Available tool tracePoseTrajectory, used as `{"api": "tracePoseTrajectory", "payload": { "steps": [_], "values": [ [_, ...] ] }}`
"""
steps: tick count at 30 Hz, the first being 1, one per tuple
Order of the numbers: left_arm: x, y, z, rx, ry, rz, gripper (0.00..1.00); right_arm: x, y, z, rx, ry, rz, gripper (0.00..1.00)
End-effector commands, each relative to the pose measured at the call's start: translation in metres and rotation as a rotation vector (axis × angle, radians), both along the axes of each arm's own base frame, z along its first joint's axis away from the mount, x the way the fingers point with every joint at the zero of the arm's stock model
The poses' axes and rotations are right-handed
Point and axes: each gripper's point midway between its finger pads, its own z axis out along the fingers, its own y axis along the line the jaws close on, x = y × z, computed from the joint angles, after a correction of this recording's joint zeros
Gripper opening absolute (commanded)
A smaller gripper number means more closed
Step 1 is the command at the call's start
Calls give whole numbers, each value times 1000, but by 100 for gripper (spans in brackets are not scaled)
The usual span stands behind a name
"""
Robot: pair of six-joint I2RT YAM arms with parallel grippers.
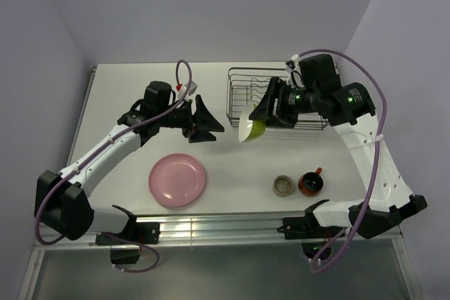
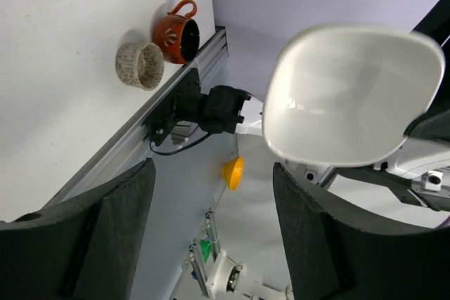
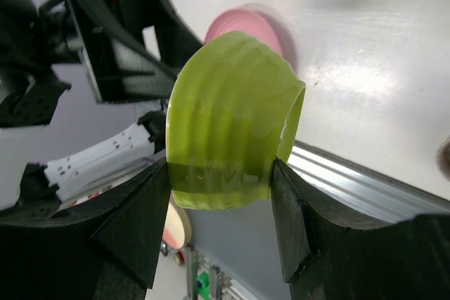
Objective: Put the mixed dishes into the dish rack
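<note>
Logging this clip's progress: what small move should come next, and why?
Probably carry the bowl over the dish rack and lower it in. The right jaws are clamped on it, tilted, in the air by the rack's near-left corner, and the left jaws stand open and empty.

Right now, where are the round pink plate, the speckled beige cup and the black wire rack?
Round pink plate [image 1: 178,180]: top view, its centre.
Speckled beige cup [image 1: 283,186]: top view, its mouth.
Black wire rack [image 1: 242,90]: top view, bare left part.
</note>
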Motion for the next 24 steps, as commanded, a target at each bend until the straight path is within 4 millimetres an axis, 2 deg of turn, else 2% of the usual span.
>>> {"api": "tracePoseTrajectory", "payload": {
  "steps": [1, 6, 7, 8, 10, 12, 13, 15, 16, 18, 19, 20, 24],
  "values": [
    [-2, 7, 8, 22, -64, 11, 73, 23, -13, 6, -51, -67, -58, 0],
    [-1, 12, 3, 67, -76, 25, 73, 55, -43, 6, -122, -82, -159, 0],
    [-3, 14, 3, 79, -70, 27, 73, 64, -49, 1, -149, -76, -170, 0],
    [-2, 15, 2, 93, -82, 33, 72, 74, -62, 2, -175, -82, -214, 0],
    [-3, 17, -1, 112, -79, 37, 72, 89, -73, -5, -229, -71, -236, 0],
    [-3, 19, -3, 122, -90, 32, 72, 103, -92, -2, -293, -87, -294, 0],
    [-4, 20, -5, 127, -84, 30, 72, 114, -96, -11, -328, -65, -293, 0],
    [-5, 20, -8, 133, -88, 26, 72, 124, -104, -10, -370, -68, -315, 0],
    [-6, 20, -10, 133, -86, 26, 72, 135, -112, -21, -425, -46, -330, 0],
    [-6, 20, -11, 126, -86, 26, 72, 145, -120, -21, -470, -50, -350, 0],
    [-8, 20, -14, 123, -81, 21, 72, 154, -124, -32, -504, -26, -352, 0],
    [-8, 20, -14, 118, -75, 22, 72, 158, -128, -32, -527, -31, -366, 0],
    [-9, 19, -16, 115, -78, 14, 72, 173, -142, -53, -624, 7, -388, 0]
  ]
}}
